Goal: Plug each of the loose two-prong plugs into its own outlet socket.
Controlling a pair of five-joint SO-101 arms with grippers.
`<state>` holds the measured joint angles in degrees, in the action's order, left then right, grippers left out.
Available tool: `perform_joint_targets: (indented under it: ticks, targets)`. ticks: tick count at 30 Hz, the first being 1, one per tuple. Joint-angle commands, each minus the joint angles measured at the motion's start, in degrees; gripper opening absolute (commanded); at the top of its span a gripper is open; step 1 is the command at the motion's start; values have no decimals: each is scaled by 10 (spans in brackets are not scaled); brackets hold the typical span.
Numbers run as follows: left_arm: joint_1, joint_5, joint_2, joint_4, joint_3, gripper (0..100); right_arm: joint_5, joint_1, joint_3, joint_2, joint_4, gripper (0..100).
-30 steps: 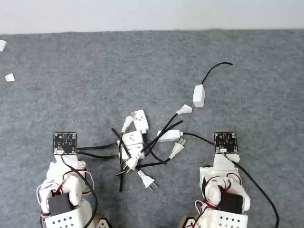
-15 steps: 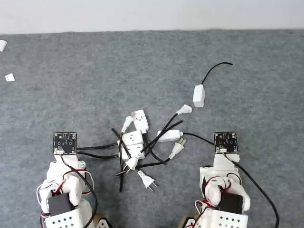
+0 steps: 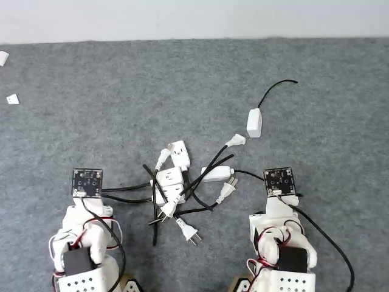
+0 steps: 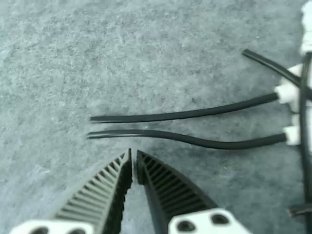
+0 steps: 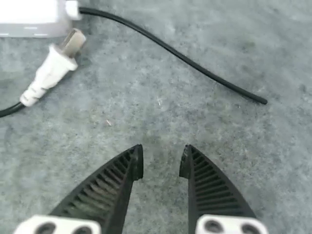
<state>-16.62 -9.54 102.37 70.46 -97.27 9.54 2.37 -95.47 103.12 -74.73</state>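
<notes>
Tangle risk noted: plugs [image 3: 226,190] and outlet sockets [image 3: 170,177] heaped together between arms, cords [image 4: 185,115] crossed. Left gripper [image 4: 134,158] nearly pressed together, empty; right gripper [image 5: 163,158] spread, empty. Neighbouring sockets likely dragged if one cord is pulled.

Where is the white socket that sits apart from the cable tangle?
In the high view, the lone socket lies beyond the right arm, right of the tangle, a white plug close by its near end.

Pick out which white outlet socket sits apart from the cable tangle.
The white rectangular outlet socket lying alone, a single black cord curving away from it. The other white sockets lie bunched among crossed cords.
</notes>
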Motion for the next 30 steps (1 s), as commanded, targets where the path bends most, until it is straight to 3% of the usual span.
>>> perform_joint_targets:
  ticks: [1,7,13,17,22,25,30]
  targets:
    - [46,4,-2,2,8,14,4,-8,-10,8,1,147]
    - [55,4,-2,0,12,15,8,-10,-6,8,41,147]
    - [25,4,-2,-32,36,16,77,7,-4,8,112,147]
    - [29,1,-2,-55,40,21,33,9,51,7,107,147]
    - [54,33,-7,-59,118,107,8,7,156,-6,54,145]
    - [64,61,-7,-10,198,93,7,6,170,-74,77,143]
    - [125,62,-17,40,267,62,4,9,185,-284,206,143]
